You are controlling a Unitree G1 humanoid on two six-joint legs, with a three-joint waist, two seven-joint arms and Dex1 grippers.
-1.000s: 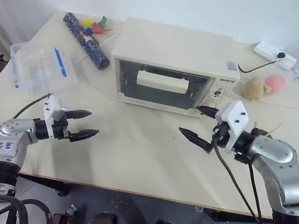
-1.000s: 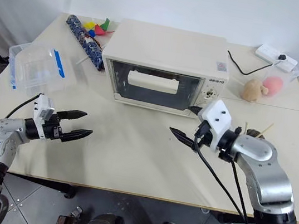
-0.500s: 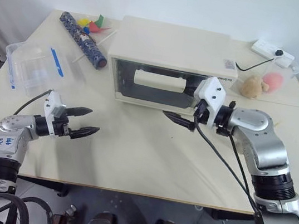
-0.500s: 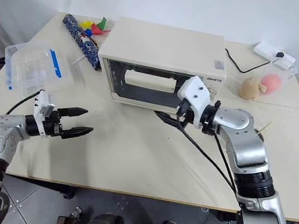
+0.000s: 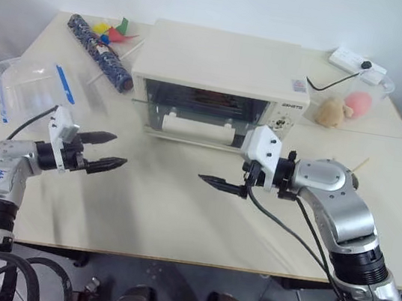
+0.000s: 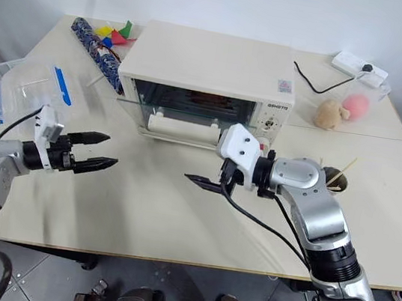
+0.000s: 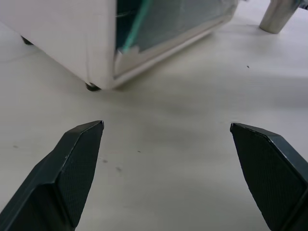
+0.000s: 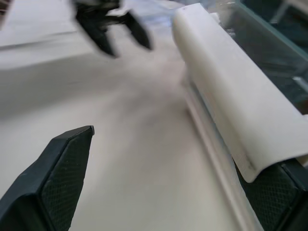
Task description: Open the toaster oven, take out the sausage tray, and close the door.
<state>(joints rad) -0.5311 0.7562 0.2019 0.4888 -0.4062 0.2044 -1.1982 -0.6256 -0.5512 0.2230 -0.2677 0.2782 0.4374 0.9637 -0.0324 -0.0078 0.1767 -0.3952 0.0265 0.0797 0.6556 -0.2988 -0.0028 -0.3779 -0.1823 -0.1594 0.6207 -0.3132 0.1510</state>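
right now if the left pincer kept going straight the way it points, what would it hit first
Probably the right pincer. The left pincer, open, points across the bare table toward it, passing in front of the toaster oven. Depth is unclear, so it might slip past.

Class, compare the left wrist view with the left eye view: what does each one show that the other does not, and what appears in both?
Left wrist view alone: the underside foot of the toaster oven, seen from low down.

Left eye view alone: the clear plastic box, the power strip, the oven's control knobs, and the open right gripper before the door's white handle.

Shared: the oven, its door partly open, the cream table, and the open left gripper.
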